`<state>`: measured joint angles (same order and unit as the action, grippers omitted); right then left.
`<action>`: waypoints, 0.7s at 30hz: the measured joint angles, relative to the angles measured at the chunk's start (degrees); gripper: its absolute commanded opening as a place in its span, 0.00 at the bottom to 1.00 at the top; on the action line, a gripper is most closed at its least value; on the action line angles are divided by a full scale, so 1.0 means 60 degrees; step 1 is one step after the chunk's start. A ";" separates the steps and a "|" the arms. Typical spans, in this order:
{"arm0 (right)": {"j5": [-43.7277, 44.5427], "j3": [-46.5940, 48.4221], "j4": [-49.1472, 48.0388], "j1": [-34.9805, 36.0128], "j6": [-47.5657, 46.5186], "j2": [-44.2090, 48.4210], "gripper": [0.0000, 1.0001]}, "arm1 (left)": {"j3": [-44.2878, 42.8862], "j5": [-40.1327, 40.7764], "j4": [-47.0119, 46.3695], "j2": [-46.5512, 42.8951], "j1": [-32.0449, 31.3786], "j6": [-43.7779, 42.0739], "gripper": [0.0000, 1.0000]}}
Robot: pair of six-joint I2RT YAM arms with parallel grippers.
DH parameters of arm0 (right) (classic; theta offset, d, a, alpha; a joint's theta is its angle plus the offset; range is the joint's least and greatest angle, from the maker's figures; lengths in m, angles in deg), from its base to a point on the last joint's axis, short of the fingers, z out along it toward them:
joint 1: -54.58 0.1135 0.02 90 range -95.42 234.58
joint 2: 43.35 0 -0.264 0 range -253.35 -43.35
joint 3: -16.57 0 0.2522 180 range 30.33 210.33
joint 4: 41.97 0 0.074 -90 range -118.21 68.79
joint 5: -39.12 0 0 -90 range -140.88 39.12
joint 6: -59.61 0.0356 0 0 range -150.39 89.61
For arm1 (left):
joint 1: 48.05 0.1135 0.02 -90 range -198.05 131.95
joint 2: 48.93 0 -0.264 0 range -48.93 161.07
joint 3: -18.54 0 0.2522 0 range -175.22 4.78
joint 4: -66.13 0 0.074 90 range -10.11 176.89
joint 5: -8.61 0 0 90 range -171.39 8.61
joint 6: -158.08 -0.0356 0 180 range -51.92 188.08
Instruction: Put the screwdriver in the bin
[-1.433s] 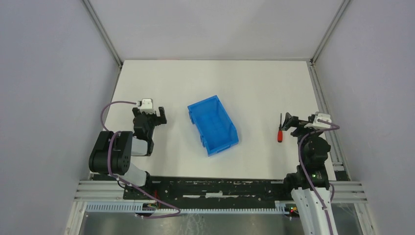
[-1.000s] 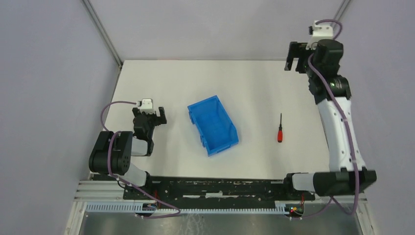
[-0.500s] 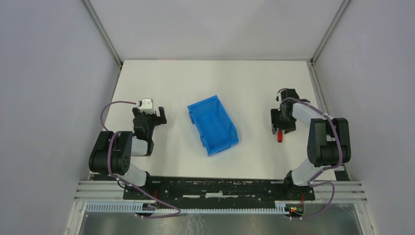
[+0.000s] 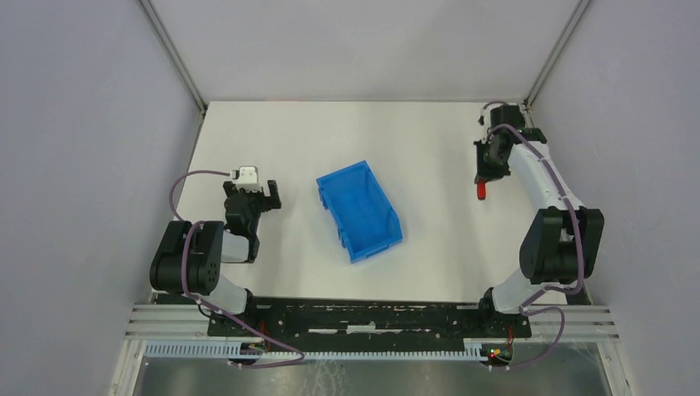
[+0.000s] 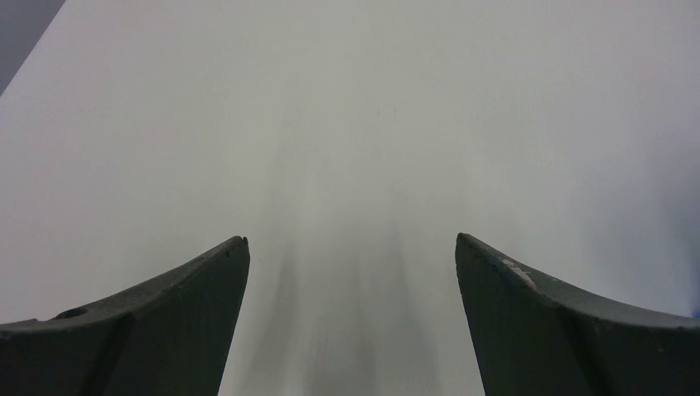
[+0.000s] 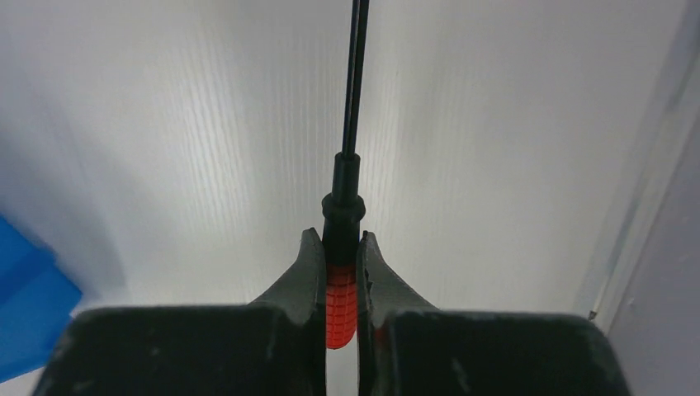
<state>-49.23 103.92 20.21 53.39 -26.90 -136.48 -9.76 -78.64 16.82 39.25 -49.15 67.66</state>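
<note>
- Right end effector (image 6: 340, 247) clamps the screwdriver (image 6: 342, 309) by its red handle.
- Left end effector (image 5: 351, 247) is spread apart over the counter (image 5: 355, 124).
- Blue bin (image 4: 373, 245) sits between both arms.

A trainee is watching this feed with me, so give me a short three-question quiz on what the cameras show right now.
1. True or false: the screwdriver lies inside the bin.
2. What is the right hand closed on? A: the screwdriver's red handle. B: the bin's wall. C: nothing.
3. Fill in: the left hand is ___ (open or shut), with nothing between its fingers.

Key: 1 false; 2 A; 3 open.
</note>
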 measured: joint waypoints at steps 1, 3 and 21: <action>0.0062 0.0648 0.0248 0.0000 -0.0062 0.0080 0.00 | 0.0000 0.0000 0.0000 0.0000 0.0004 0.0000 1.00; 0.0160 0.1417 0.0503 0.0004 -0.0073 0.0386 0.00 | 0.0000 0.0000 -0.0004 0.0000 0.0004 0.0000 1.00; -0.0157 0.3005 -0.0124 0.7410 0.1592 0.0244 0.00 | 0.0000 0.0000 0.0000 0.0000 0.0004 0.0000 1.00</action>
<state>-50.17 121.95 19.47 97.85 -17.35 -135.01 -9.76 -78.64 16.82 39.25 -49.13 67.66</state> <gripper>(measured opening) 0.089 0.997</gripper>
